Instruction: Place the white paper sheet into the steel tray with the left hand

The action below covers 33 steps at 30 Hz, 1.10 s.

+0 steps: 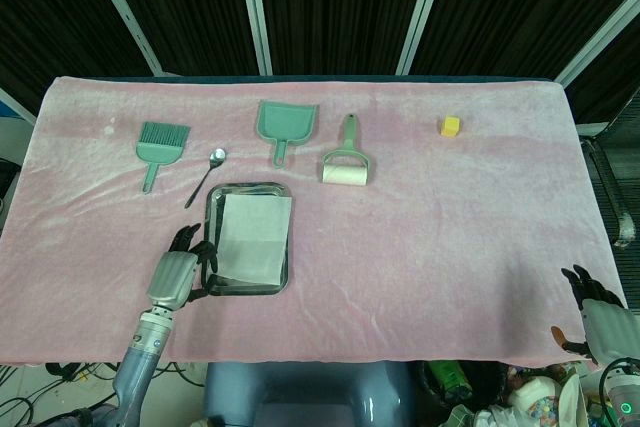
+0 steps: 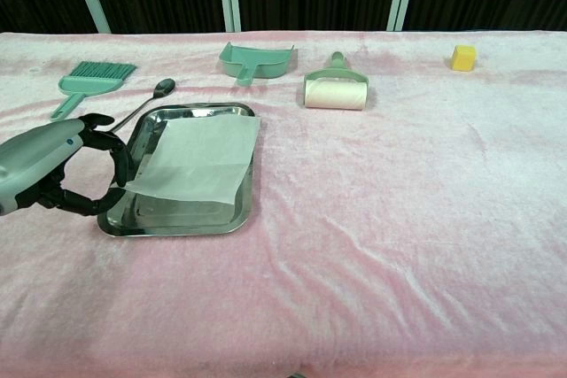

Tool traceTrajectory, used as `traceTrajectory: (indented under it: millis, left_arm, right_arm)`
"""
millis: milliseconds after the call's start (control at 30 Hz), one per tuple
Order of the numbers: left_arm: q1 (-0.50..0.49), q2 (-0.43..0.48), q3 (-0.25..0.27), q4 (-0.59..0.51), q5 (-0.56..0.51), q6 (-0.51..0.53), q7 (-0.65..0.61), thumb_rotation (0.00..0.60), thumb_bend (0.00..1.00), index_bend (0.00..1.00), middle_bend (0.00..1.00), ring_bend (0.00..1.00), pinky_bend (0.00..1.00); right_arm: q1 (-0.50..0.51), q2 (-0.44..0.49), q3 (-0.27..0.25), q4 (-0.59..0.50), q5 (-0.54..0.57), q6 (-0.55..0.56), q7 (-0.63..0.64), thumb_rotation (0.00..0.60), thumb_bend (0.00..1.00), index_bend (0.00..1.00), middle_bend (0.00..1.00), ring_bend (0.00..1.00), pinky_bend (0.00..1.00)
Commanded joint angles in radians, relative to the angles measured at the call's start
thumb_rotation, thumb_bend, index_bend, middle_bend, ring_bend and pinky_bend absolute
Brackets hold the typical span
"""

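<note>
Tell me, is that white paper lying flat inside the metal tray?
Not quite: the white paper sheet lies over the steel tray, its far right corner overhanging the rim, the left hand at its near-left corner.

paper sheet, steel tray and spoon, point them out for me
paper sheet (image 2: pixel 199 158), chest view, middle of the sheet
steel tray (image 2: pixel 173 225), chest view, near rim
spoon (image 1: pixel 217 156), head view, bowl

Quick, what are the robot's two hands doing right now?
Left hand: pinching the white paper sheet by its corner over the steel tray.
Right hand: holds nothing, fingers apart.

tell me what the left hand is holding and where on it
The left hand pinches the white paper sheet by its near-left corner, over the steel tray.
</note>
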Motion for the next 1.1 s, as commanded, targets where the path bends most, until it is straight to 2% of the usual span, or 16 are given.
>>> traceTrajectory:
  millis: [33, 300, 600, 1100]
  left_arm:
    - [0.008, 0.017, 0.006, -0.047, -0.026, -0.013, 0.021, 0.600, 0.48, 0.69, 0.36, 0.03, 0.05]
    - [0.019, 0.019, -0.018, -0.112, -0.095, -0.005, 0.100, 0.600, 0.47, 0.69, 0.36, 0.03, 0.05]
    - [0.007, 0.005, -0.032, -0.123, -0.127, -0.024, 0.112, 0.600, 0.47, 0.69, 0.36, 0.03, 0.05]
    - [0.007, -0.038, -0.058, -0.119, -0.159, 0.013, 0.157, 0.600, 0.47, 0.69, 0.36, 0.03, 0.04]
  right_arm:
    - [0.000, 0.000, 0.000, 0.000, -0.001, 0.002, 0.001, 0.600, 0.26, 0.00, 0.01, 0.10, 0.15]
    - [0.001, 0.001, -0.002, 0.001, -0.005, 0.000, 0.000, 0.600, 0.26, 0.00, 0.01, 0.10, 0.15]
    - [0.001, 0.001, -0.002, 0.001, -0.003, 0.000, 0.002, 0.600, 0.26, 0.00, 0.01, 0.10, 0.15]
    - [0.001, 0.001, -0.005, 0.001, -0.004, -0.001, 0.000, 0.600, 0.26, 0.00, 0.01, 0.10, 0.15]
